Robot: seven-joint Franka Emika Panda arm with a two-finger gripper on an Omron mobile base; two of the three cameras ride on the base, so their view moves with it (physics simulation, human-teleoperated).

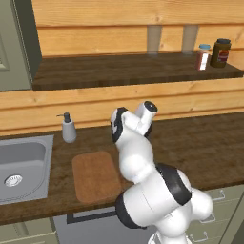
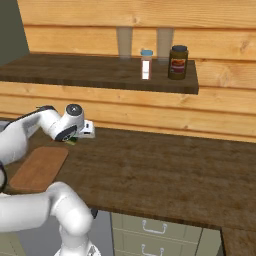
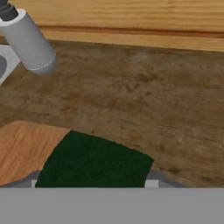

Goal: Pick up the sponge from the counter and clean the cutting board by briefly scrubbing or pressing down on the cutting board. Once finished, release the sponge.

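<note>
The dark green sponge (image 3: 94,162) fills the space between my fingertips in the hand view, and my gripper (image 3: 93,181) is shut on it. It hangs over the far right corner of the light reddish-brown cutting board (image 3: 22,148), partly over the dark counter (image 3: 144,100). From the right base view, the gripper (image 2: 74,140) points down at that corner of the cutting board (image 2: 40,167), with a sliver of green sponge (image 2: 72,142) under it. I cannot tell whether the sponge touches the surface. The cutting board (image 1: 95,176) lies right of the sink.
A grey soap dispenser (image 1: 68,128) stands by the steel sink (image 1: 24,167), close to the board's far edge. On the upper shelf (image 2: 100,72) stand a spice bottle (image 2: 146,64) and a dark jar (image 2: 178,62). The counter (image 2: 165,170) stretches bare to the right.
</note>
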